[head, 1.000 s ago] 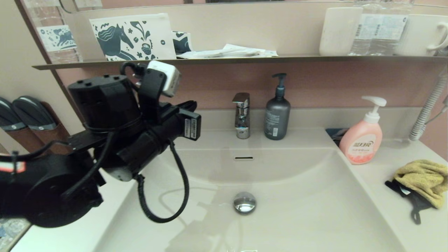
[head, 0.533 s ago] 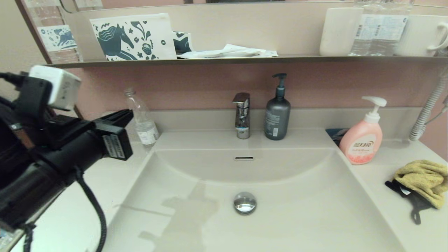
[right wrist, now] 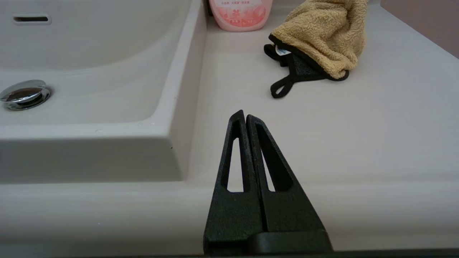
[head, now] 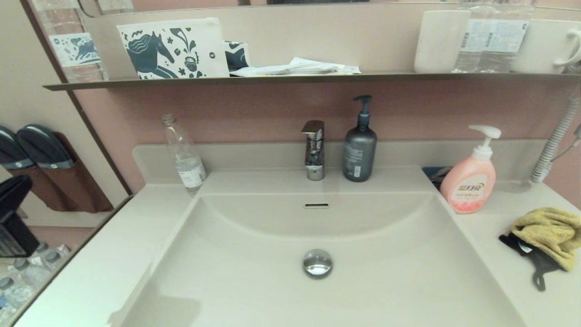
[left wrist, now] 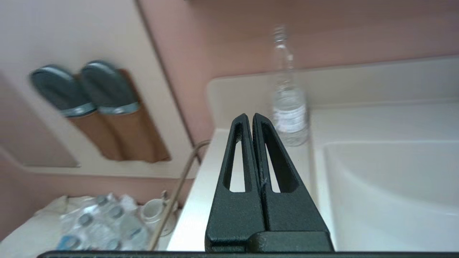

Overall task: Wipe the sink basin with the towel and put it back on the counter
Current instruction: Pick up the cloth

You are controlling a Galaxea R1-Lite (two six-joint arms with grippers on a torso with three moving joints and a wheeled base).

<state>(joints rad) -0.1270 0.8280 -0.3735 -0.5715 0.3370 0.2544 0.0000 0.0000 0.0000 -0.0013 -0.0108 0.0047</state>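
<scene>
The mustard-yellow towel point(head: 547, 234) lies bunched on the counter point(head: 494, 236) right of the sink basin point(head: 386, 281), its dark edging and loop trailing toward the front. The basin holds only its chrome drain plug point(head: 317, 263). My right gripper point(right wrist: 245, 114) is shut and empty, low over the counter's front edge point(right wrist: 322, 143), a hand's length short of the towel point(right wrist: 322, 36); the head view does not show it. My left gripper point(left wrist: 250, 116) is shut and empty, above the counter's left part. Only a black part of the left arm point(head: 13, 218) shows in the head view.
A pink pump soap bottle point(head: 470, 181) stands just behind the towel. A grey pump bottle point(head: 359, 150) and the faucet point(head: 314, 150) stand behind the basin, a clear water bottle point(head: 184, 154) at back left. A dark shelf point(head: 317, 78) runs overhead; a coiled hose point(head: 553, 141) hangs far right.
The left arm has pulled back from above the basin's left side, leftward, almost out of the head view. The towel has not moved.
</scene>
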